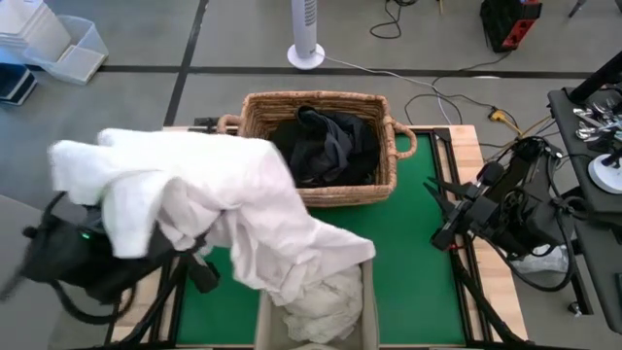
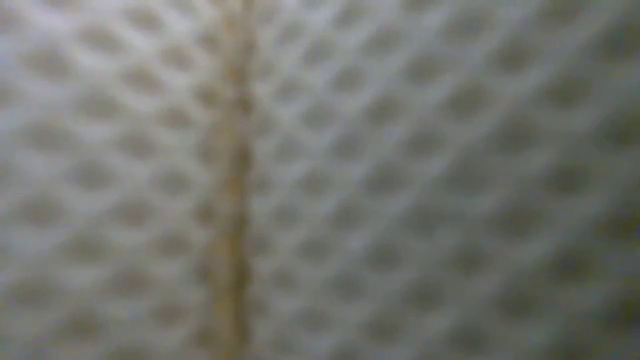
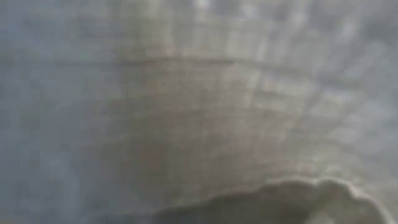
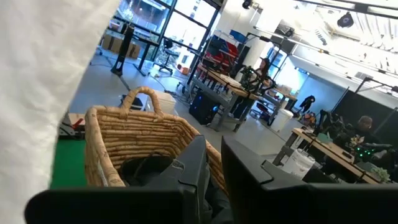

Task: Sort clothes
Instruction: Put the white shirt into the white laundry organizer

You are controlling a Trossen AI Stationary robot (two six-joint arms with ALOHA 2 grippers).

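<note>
A large white garment point(image 1: 224, 194) is draped over my left arm point(image 1: 58, 258), and its lower end hangs into a pale bin point(image 1: 367, 292) on other white cloth point(image 1: 326, 306). White fabric fills the left wrist view point(image 3: 199, 112) and the low view point(image 2: 400, 180), and it hides my left gripper. Dark clothes point(image 1: 326, 146) lie in a wicker basket point(image 1: 321, 190), which the right wrist view also shows point(image 4: 118, 134). My right gripper point(image 4: 213, 165) waits at the table's right side point(image 1: 442, 209), its fingers a narrow gap apart and touching nothing.
The green mat point(image 1: 418, 253) lies bare between the basket, the bin and my right arm. A fan base point(image 1: 306, 53) and plastic boxes point(image 1: 58, 44) stand on the floor beyond the far edge. People sit at desks point(image 4: 360, 134) in the room behind.
</note>
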